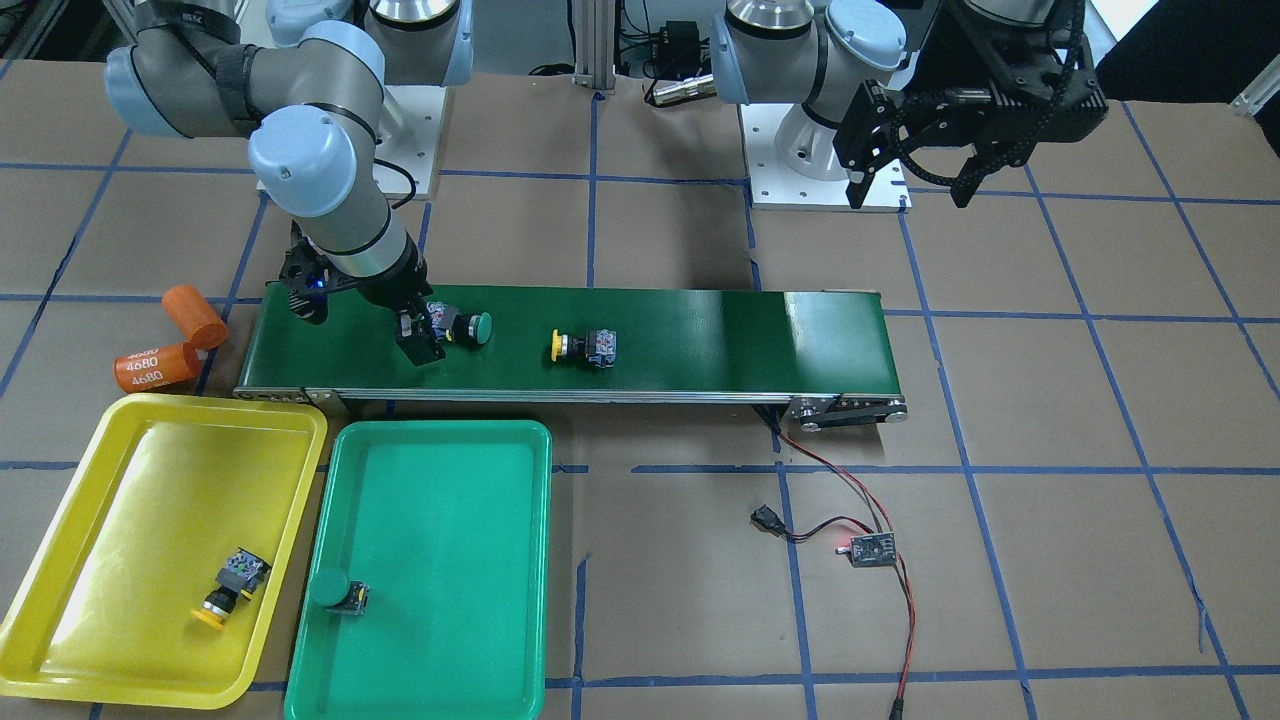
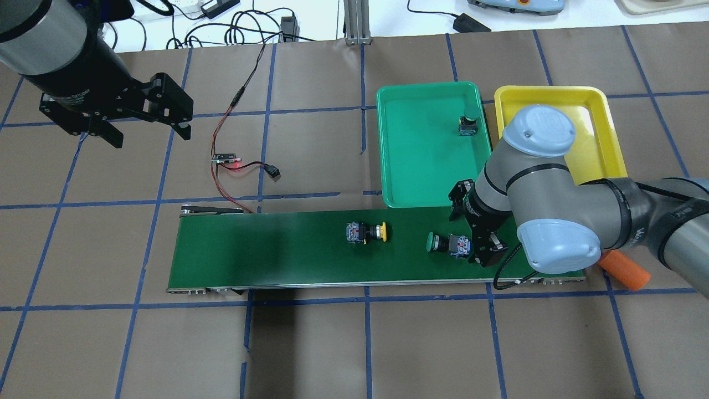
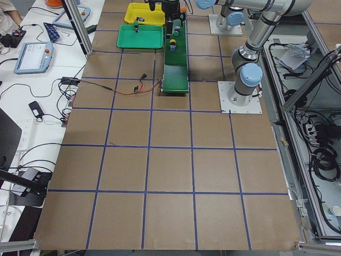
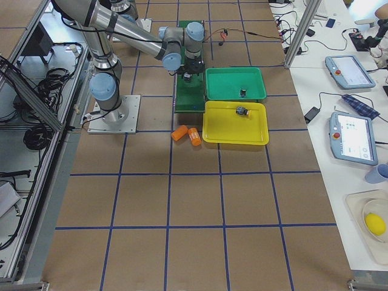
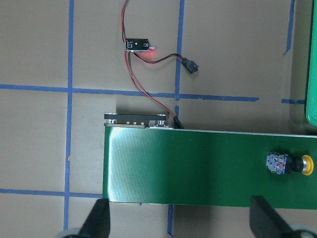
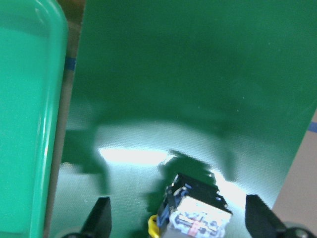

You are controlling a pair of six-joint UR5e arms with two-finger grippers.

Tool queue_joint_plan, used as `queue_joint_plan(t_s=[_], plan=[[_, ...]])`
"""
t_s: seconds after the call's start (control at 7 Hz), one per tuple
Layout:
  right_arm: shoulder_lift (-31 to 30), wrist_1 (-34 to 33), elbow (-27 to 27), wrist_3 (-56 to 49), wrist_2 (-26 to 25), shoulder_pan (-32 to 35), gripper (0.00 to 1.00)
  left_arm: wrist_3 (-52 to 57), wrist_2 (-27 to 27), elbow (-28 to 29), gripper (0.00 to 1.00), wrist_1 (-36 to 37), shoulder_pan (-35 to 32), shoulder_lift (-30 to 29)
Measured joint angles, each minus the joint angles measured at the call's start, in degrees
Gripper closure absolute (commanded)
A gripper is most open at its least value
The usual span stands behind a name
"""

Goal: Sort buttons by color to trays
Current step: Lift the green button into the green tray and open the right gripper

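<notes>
Overhead exterior: green tray (image 2: pixel 421 160) lies on brown, blue-taped table (image 2: pixel 310 354).

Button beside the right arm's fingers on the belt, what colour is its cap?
Green. The cap shows best in the exterior front-facing view.

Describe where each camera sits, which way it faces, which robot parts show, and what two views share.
Front-facing: across the table, facing the robot; right arm on its left, left gripper on its right.
Overhead: behind the robot, looking down; sides swapped.
Exterior left: table's end, looking along it; left arm nearest.
Exterior right: opposite end; right arm nearest.
Left wrist: above the belt's end; left fingertips.
Right wrist: close over a button; right fingertips.
Shared: front-facing and overhead both show the yellow button on the belt.
</notes>
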Motion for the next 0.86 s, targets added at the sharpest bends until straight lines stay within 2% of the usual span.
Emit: queue_joint_plan(t_s=[0.14, 0.57, 0.86], plan=[[0.6, -0.1, -0.1, -0.3, 0.0, 0.0, 1.0, 0.0, 0.0, 0.0, 0.0, 0.0, 0.0, 0.0], [1.0, -1.8, -1.2, -6.0, -0.7, -0.1, 1.0, 0.0, -0.1, -0.1, 0.0, -0.1, -0.1, 0.0], [1.0, -1.0, -6.2, -9.9, -3.2, -0.6, 1.0, 0.0, -0.1, -0.1, 0.0, -0.1, -0.1, 0.0]])
